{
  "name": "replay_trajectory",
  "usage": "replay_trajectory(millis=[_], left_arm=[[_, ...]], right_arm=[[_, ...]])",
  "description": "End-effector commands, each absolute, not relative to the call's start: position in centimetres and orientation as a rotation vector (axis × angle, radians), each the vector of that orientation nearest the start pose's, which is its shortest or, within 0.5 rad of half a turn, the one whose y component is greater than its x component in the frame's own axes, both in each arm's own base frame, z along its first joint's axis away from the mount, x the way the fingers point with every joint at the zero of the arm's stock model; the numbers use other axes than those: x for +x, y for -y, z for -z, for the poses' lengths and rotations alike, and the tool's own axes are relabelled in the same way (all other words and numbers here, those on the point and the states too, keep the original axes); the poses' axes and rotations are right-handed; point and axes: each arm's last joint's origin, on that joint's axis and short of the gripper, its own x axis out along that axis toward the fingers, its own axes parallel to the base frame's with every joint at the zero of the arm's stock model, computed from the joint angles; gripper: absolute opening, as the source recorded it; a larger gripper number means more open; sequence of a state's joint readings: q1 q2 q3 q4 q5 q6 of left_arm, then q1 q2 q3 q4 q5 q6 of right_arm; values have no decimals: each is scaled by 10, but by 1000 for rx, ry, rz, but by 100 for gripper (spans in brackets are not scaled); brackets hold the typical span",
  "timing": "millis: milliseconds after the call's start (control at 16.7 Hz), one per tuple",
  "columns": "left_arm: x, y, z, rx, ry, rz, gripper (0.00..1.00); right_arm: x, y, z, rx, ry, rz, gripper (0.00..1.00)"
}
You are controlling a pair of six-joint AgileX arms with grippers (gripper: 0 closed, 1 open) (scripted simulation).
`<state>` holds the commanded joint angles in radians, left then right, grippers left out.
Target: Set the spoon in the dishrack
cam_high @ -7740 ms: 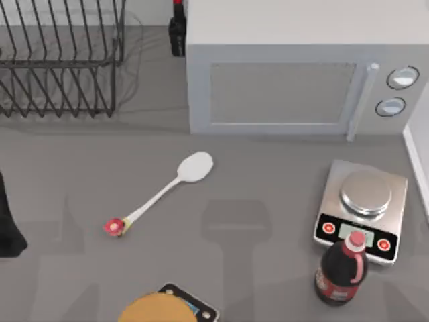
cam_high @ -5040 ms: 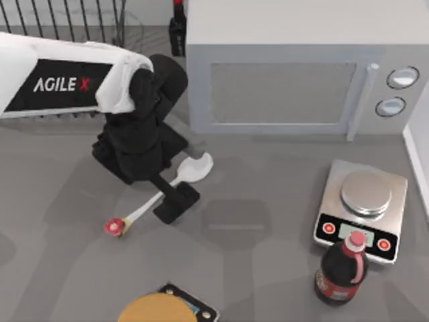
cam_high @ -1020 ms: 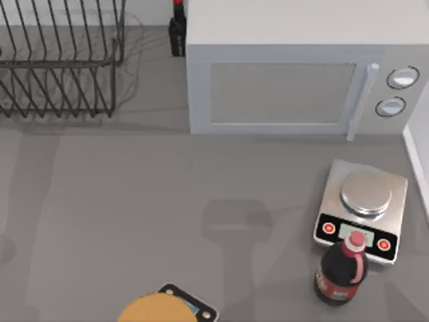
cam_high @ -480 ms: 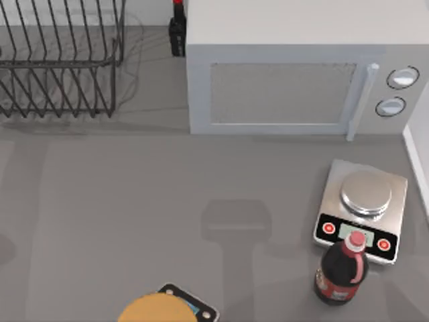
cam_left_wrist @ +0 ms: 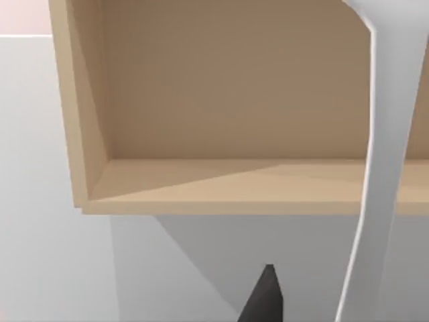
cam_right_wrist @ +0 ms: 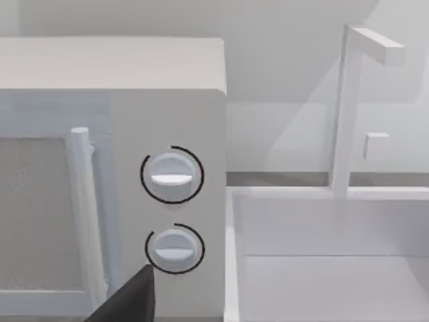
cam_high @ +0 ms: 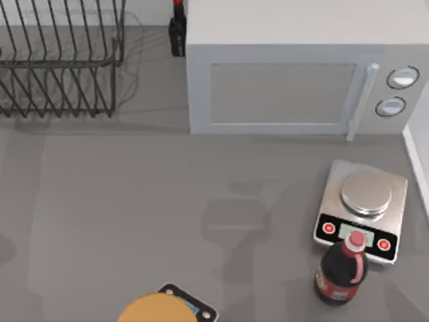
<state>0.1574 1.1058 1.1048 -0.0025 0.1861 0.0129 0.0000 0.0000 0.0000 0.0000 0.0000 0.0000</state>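
Observation:
The dishrack (cam_high: 60, 60) of dark wire tines stands at the table's back left. In the left wrist view the slender white spoon (cam_left_wrist: 379, 168) runs lengthwise close to the camera, raised in front of a wooden shelf. My left gripper (cam_left_wrist: 308, 308) is shut on it, with one dark fingertip (cam_left_wrist: 265, 298) showing beside the handle. The spoon's flower knob is out of view. My right gripper (cam_right_wrist: 131, 302) shows as a dark tip in front of the microwave's knobs.
A grey microwave (cam_high: 281, 67) fills the back middle, with a dark bottle (cam_high: 177, 27) beside it. A kitchen scale (cam_high: 365, 208) and a cola bottle (cam_high: 342, 272) stand at the front right. A round tan object (cam_high: 157, 310) sits at the front edge. A white sink (cam_right_wrist: 322, 268) lies right of the microwave.
The spoon lay mid-table at first. My left arm came down over it, then left the top view with it. Over the last second only shadows on the table shift.

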Motion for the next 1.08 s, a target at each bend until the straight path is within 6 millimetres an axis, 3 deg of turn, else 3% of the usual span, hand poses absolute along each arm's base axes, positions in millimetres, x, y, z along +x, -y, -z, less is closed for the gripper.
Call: replay_trajectory(millis=[240, 480, 720, 1080], left_arm=[[319, -40, -342, 0, 5, 16, 0], [365, -34, -275, 4, 20, 19, 0], [380, -27, -226, 1, 5, 20, 0], [381, -25, -218, 0, 0, 20, 0]], right_arm=[[106, 1, -160, 0, 0, 0, 100], [106, 1, -160, 0, 0, 0, 100], [106, 1, -160, 0, 0, 0, 100], [106, 1, -160, 0, 0, 0, 100]])
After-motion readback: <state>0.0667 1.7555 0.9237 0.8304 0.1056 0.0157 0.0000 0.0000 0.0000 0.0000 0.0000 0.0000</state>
